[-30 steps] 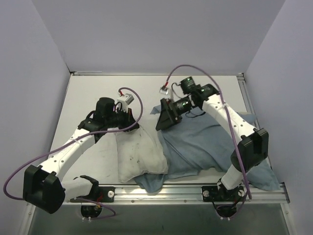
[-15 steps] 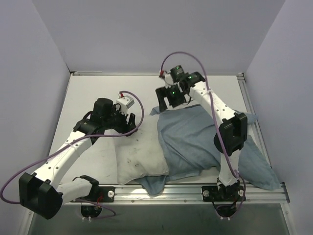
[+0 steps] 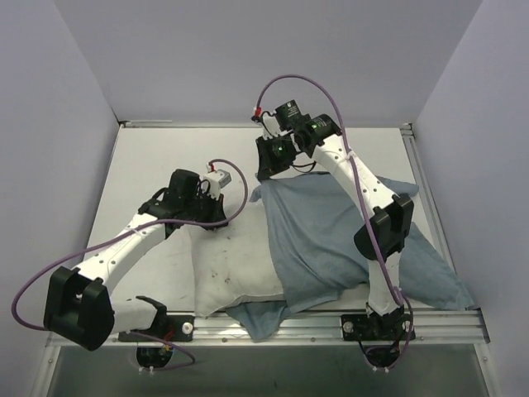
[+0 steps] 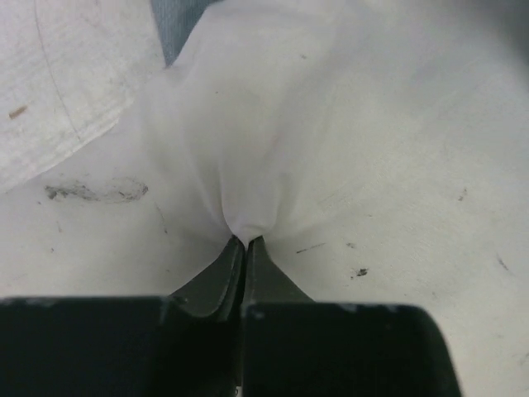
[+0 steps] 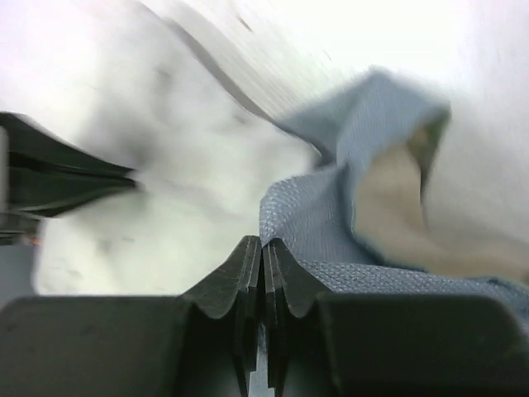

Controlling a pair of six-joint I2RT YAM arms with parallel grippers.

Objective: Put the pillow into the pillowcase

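Mostly pillow [image 3: 235, 269] outside pillowcase [image 3: 347, 240]; left gripper [image 4: 245, 244] clamped on pillow, right gripper [image 5: 263, 244] clamped on pillowcase edge.

White-shelled arms [image 3: 124, 245] carry black joints, purple cables [image 3: 289, 78], and black left tool [image 4: 245, 241] and right tool [image 5: 263, 242].
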